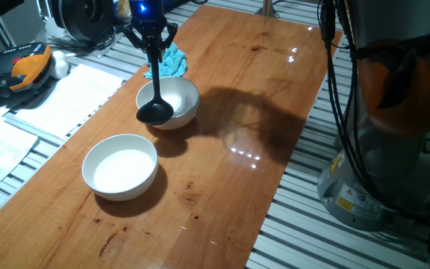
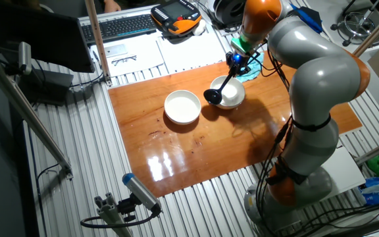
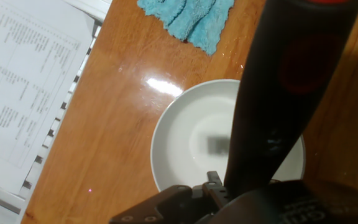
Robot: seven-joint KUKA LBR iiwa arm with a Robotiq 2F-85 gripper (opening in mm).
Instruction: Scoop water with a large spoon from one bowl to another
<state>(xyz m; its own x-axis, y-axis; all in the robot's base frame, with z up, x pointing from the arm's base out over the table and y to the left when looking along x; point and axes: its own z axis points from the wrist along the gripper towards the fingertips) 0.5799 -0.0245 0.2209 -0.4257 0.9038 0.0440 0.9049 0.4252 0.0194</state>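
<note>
White and shallow, the near bowl (image 1: 120, 166) is sitting closest to the camera in one fixed view, standing apart from the far bowl (image 1: 169, 101) with bare wood between them — close enough, I judge, that a loaded scoop need only be swinging a short way. Its pale, flat inside may be showing water, though clear liquid on white is too faint to be sure of. Behind it, the spoon (image 1: 154, 104) is hanging nearly upright, its black scoop lying over the near rim of the far bowl; whether it is dipping in or hovering just above the rim cannot be told. Holding the handle steep is probably keeping the scoop level so nothing spills. Higher up, the gripper (image 1: 151, 36) is clamping the top of the handle, fingers closed around it. Beyond, a blue cloth (image 1: 169, 60) is lying just behind the far bowl, likely for drips. The other fixed view is showing what this one crops — the whole arm (image 2: 314, 99) arching over the table (image 2: 196, 151) — and the two bowls side by side. The hand view is looking straight down the handle into the far bowl, giving its inside, the cloth and papers (image 3: 23, 81) at the table's edge, but hiding the scoop and the near bowl.
</note>
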